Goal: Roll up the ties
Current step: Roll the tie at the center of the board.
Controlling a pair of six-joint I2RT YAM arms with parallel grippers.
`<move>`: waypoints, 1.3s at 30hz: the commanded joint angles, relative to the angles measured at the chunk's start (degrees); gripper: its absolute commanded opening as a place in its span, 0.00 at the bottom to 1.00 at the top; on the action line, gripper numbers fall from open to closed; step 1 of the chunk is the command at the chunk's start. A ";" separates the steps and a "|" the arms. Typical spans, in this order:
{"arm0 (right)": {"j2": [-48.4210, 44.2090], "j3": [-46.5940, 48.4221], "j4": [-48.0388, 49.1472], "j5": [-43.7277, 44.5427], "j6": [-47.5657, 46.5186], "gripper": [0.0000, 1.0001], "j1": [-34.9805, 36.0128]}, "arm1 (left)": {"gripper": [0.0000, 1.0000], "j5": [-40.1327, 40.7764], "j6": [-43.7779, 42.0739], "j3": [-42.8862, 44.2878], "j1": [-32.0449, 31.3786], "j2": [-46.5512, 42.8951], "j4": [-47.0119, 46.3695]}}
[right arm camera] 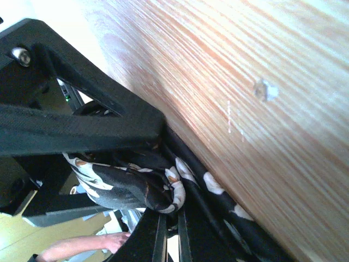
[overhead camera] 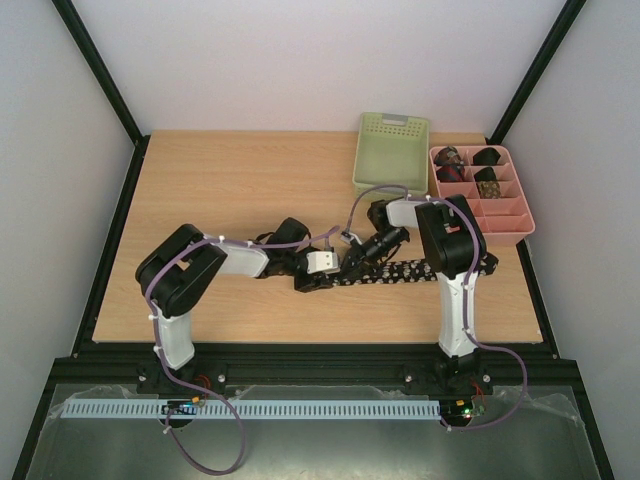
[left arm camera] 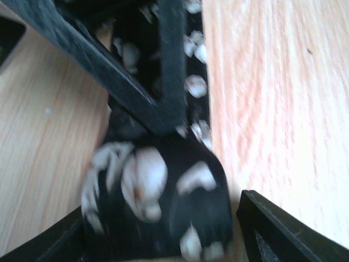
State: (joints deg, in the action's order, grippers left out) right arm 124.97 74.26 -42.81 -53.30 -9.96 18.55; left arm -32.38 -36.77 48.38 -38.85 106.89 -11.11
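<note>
Black dotted tie (overhead camera: pixel 405 271) runs left to right.

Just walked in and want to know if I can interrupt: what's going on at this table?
Both arms are working on the black dotted tie lying on the table. The left end effector stands open around its rolled-up end, while the right end effector is shut on the fabric beside that roll. Most of the tie lies flat, unrolled. A few rolled ties sit in the pink organizer.

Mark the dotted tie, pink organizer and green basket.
dotted tie (overhead camera: pixel 408 271): top external view, flat unrolled stretch.
pink organizer (overhead camera: pixel 503 224): top external view, empty near compartment.
green basket (overhead camera: pixel 390 155): top external view, bare floor.
</note>
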 commanded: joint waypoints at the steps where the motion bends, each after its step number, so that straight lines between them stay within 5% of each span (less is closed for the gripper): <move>1: 1.81 -1.93 1.99 13.77 1.46 0.01 -0.44 | 0.68 -1.62 1.46 -6.64 0.97 -3.74 -1.93; 11: 3.54 -1.43 1.19 16.21 0.72 0.01 -0.44 | 0.68 -2.25 6.96 -7.50 0.88 -0.75 -14.30; 21: 4.10 -1.09 0.50 16.54 0.09 0.01 -0.40 | 0.40 -7.18 12.64 -3.82 -0.65 -2.23 -14.97; 29: 3.82 -1.58 1.34 14.70 0.88 0.01 -0.44 | 0.41 -2.58 15.48 3.06 -4.50 5.33 -15.95; 39: 3.20 -2.11 3.30 13.34 2.31 0.01 -0.44 | 0.45 2.54 8.16 3.05 -4.77 9.61 -6.07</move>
State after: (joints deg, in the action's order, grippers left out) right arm 124.70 74.48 -45.89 -50.70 -9.10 16.51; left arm -33.67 -25.21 51.59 -42.15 113.25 -22.17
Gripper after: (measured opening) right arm 0.039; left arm 0.451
